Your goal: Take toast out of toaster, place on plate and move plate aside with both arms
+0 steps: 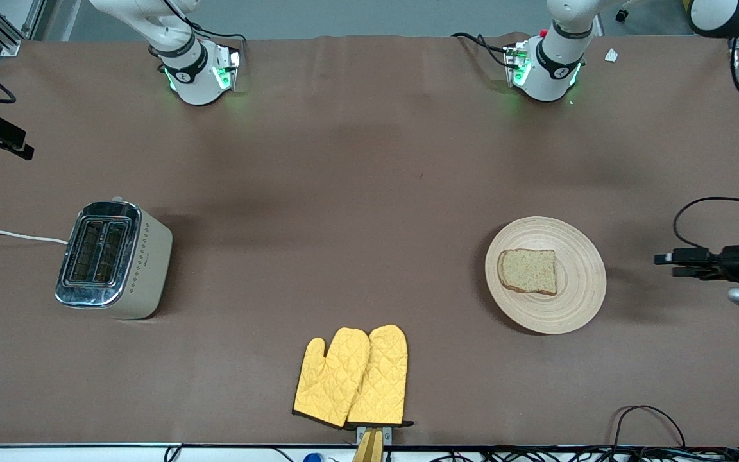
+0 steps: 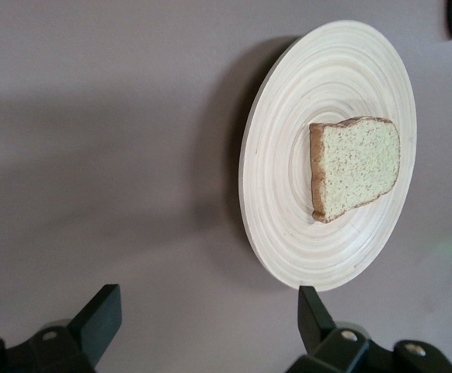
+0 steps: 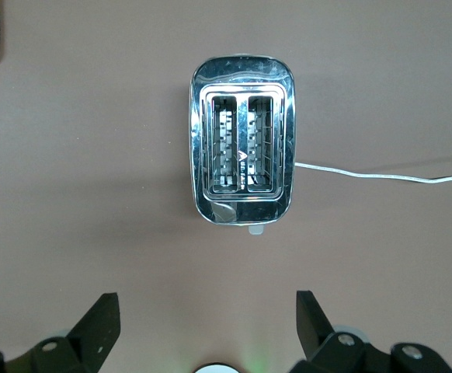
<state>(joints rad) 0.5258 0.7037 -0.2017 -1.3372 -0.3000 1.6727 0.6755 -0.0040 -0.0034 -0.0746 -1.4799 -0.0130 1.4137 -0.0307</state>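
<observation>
The toast [image 1: 528,271] lies flat on the plate [image 1: 575,308], a little off the plate's centre toward the right arm's end of the table. Its rounded top edge points at about 9 o'clock in the front view and its straight bottom edge at 3 o'clock, so the long axis runs along the table's length. The plate sits on the table [image 1: 344,212] toward the left arm's end, at about 4 o'clock from the table's middle.

The left gripper [image 1: 671,264] hangs at 3 o'clock from the plate, clear of it, fingers [image 2: 102,311] spread apart and holding nothing.

The right gripper [image 3: 203,322] waits above the toaster [image 1: 113,260], fingers apart, empty. Yellow mitts [image 1: 353,377] lie at 6 o'clock.
</observation>
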